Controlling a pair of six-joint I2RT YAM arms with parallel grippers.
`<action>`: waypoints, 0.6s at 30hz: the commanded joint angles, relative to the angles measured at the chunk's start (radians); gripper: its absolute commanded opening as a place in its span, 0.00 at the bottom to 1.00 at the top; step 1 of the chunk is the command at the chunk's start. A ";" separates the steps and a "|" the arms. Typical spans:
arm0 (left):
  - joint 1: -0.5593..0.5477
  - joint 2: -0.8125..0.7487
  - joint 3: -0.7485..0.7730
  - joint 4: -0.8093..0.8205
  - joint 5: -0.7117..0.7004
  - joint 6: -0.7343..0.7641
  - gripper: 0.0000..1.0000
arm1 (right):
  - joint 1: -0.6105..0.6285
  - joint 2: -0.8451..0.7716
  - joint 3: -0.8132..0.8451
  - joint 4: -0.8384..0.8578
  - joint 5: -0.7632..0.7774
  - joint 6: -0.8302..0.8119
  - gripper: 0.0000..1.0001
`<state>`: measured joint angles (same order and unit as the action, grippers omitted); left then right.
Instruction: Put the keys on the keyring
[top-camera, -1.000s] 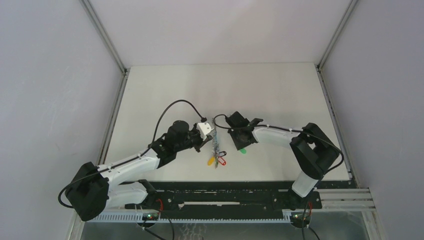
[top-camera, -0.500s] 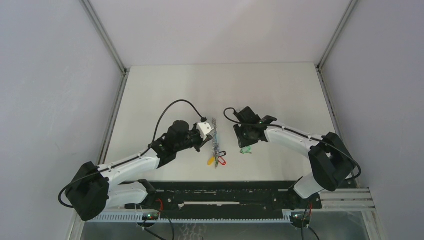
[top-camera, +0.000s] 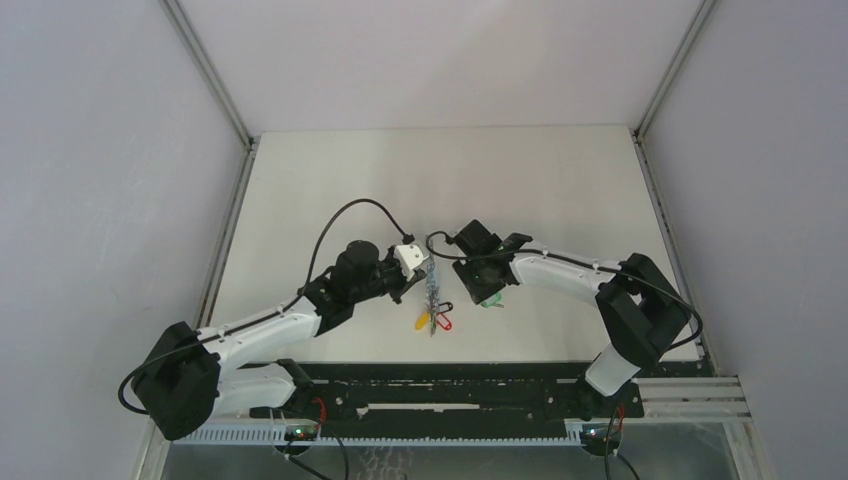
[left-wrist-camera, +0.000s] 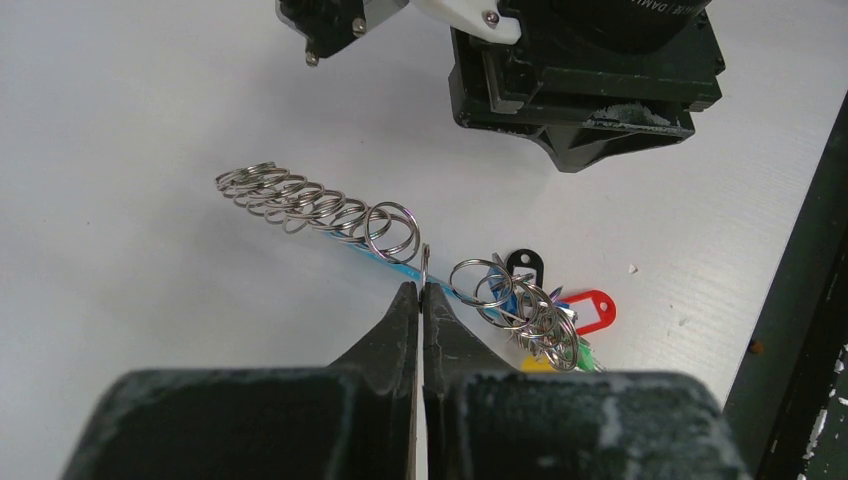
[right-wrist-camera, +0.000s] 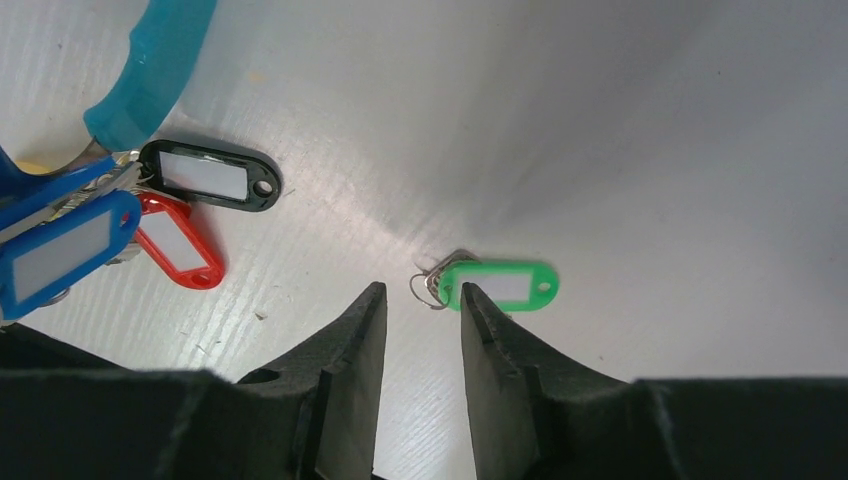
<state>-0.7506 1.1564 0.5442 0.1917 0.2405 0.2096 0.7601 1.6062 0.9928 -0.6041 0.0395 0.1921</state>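
Observation:
The keyring (left-wrist-camera: 320, 205) is a chain of silver rings on a bright blue band, lying on the white table (top-camera: 330, 190). My left gripper (left-wrist-camera: 422, 287) is shut on one thin ring of it, near the middle. A bunch of tagged keys hangs at its near end; a yellow head (top-camera: 423, 322) and a bit of green show there. A green-tagged key (right-wrist-camera: 500, 284) lies apart on the table, just ahead of my right gripper (right-wrist-camera: 422, 290). That gripper is open, with its right fingertip (right-wrist-camera: 468, 292) beside the tag's small ring. In the top view the green key (top-camera: 490, 301) lies right of the keyring (top-camera: 432, 290).
Red (right-wrist-camera: 180, 252), black (right-wrist-camera: 210, 175) and blue (right-wrist-camera: 65, 250) tags cluster left of the right gripper, under the blue band (right-wrist-camera: 150, 70). The right wrist's black body (left-wrist-camera: 585, 70) hangs close over the keyring's far side. The table's front edge with a dark rail (top-camera: 450, 375) is near.
The right arm swung out to the right, then came back left toward the green key, its jaws still apart. The left gripper and the keyring have not moved.

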 joint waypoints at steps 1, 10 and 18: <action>0.000 0.006 0.045 -0.006 0.005 -0.005 0.00 | 0.001 0.020 0.040 0.004 -0.024 -0.115 0.34; 0.000 0.009 0.048 -0.008 0.009 -0.004 0.00 | 0.024 0.047 0.040 -0.016 -0.042 -0.180 0.35; 0.000 0.014 0.052 -0.009 0.017 -0.004 0.00 | 0.030 0.076 0.046 -0.022 -0.002 -0.182 0.32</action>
<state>-0.7494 1.1584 0.5442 0.1925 0.2405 0.2096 0.7769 1.6680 0.9989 -0.6258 0.0116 0.0345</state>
